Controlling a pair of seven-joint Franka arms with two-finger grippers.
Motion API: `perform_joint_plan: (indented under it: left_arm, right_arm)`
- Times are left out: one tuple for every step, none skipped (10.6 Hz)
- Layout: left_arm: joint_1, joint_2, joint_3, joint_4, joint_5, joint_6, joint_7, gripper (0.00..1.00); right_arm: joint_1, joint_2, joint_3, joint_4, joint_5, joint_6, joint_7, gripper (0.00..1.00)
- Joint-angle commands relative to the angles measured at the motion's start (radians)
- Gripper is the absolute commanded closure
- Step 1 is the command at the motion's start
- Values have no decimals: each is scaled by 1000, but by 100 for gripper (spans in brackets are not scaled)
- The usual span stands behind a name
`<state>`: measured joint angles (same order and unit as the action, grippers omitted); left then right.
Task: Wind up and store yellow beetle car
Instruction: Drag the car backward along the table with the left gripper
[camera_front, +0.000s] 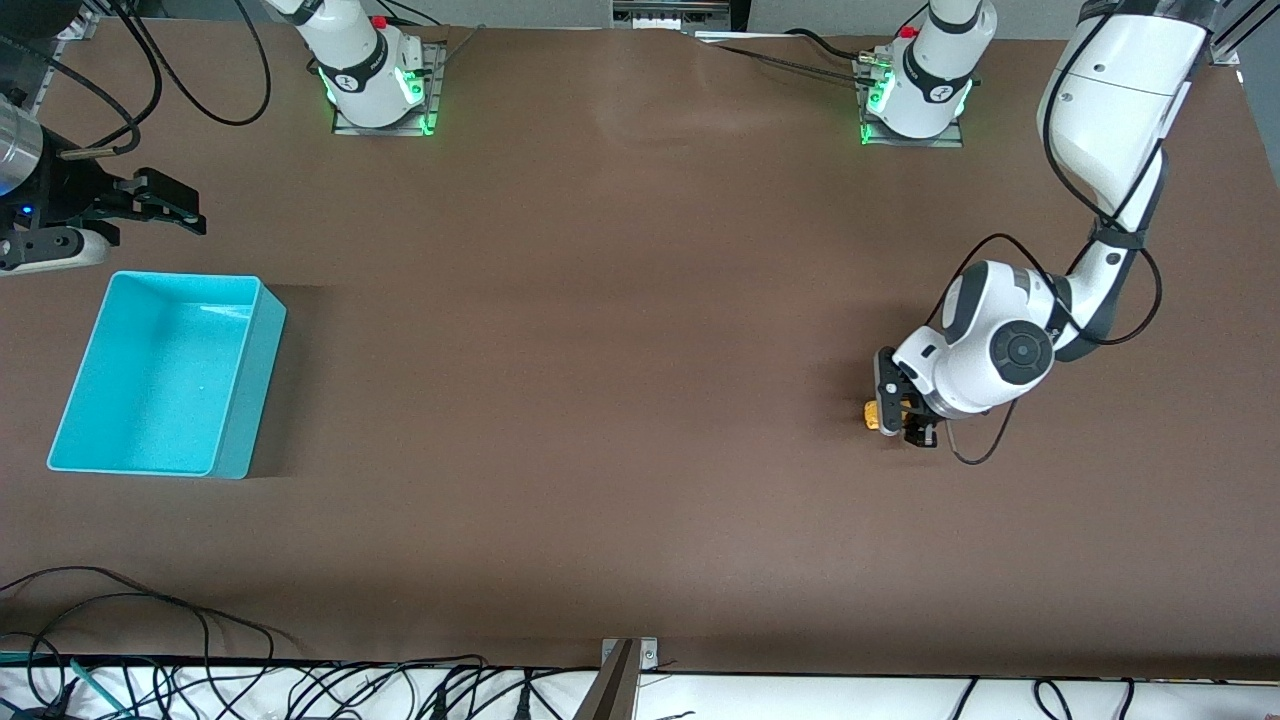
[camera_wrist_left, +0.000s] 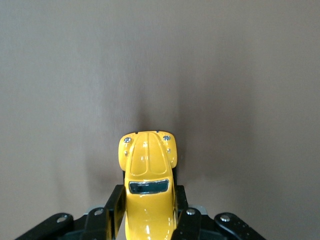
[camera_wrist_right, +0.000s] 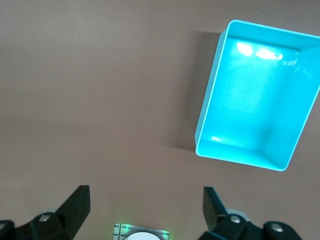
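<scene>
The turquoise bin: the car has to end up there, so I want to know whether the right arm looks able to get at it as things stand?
Probably yes. The right gripper hangs open beside the turquoise bin, whose open top is uncovered, with nothing between them.

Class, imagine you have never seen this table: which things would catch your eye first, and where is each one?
The turquoise bin stands out most, open and with nothing in it, at the right arm's end of the table. Next comes the yellow beetle car at the left arm's end, clamped between the fingers of the left gripper low at the table. The right gripper waits open in the air beside the bin.
</scene>
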<state>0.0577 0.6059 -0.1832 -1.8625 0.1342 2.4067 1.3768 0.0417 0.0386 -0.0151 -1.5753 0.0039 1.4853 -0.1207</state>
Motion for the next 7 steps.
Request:
perform_joint_plan:
  left_arm:
    - [82, 66, 7, 17, 33, 17, 108, 91]
    - [105, 66, 8, 17, 33, 17, 158, 91]
    - [144, 67, 7, 19, 33, 18, 186, 91]
    - [165, 68, 8, 19, 33, 23, 209, 91]
    - [195, 71, 10, 20, 36, 29, 237, 91]
    - [215, 71, 10, 23, 48, 29, 245, 91]
    - [238, 74, 10, 28, 54, 29, 261, 91]
  right_arm:
    - [-9, -2, 1, 8, 19, -10, -17, 0]
    - [-9, -2, 1, 6, 19, -10, -19, 0]
    - [-9, -2, 1, 6, 19, -8, -19, 0]
    - [-11, -2, 1, 6, 19, -10, -19, 0]
    - [-10, -2, 1, 6, 19, -10, -19, 0]
    - [-11, -2, 1, 6, 19, -10, -19, 0]
    - [-11, -2, 1, 6, 19, -10, -19, 0]
